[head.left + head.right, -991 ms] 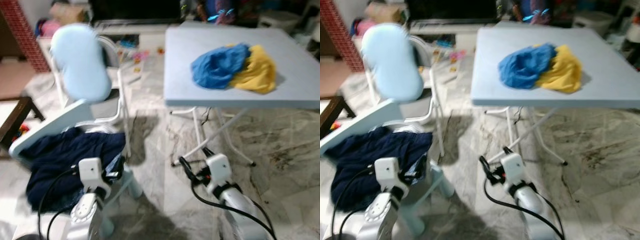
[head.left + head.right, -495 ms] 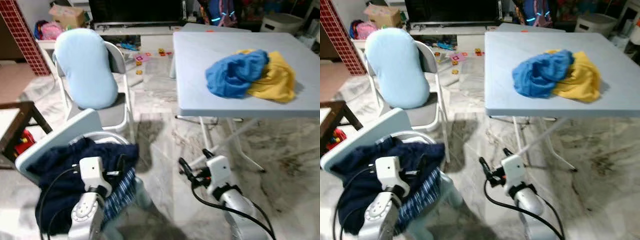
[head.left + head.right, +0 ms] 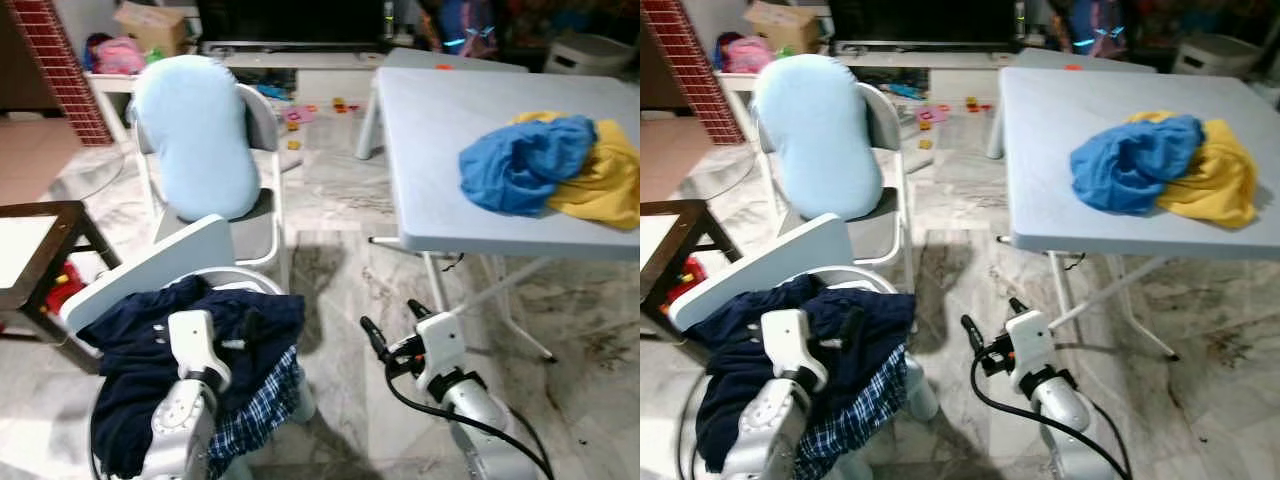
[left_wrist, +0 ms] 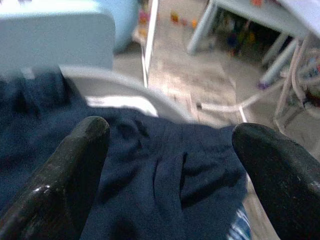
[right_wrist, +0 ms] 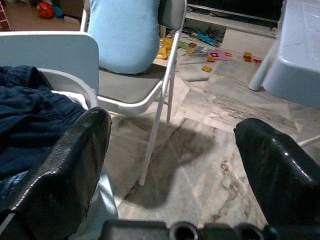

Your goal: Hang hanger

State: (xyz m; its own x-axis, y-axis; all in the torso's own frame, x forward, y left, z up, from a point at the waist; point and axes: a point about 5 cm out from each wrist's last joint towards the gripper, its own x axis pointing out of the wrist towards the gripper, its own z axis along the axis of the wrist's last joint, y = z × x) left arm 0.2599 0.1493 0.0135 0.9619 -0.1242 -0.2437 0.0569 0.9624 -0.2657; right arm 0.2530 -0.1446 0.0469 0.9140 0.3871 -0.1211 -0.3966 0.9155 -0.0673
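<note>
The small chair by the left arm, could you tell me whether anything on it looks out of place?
Yes: dark blue clothing lies heaped over the small chair, a plaid piece dangling off its edge. No hanger visible.

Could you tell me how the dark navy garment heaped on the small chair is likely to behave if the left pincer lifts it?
The navy garment lies in soft folds, so it will probably sag limply. Bunched with checked cloth, it might drag that along. The open left pincer is right above it.
</note>
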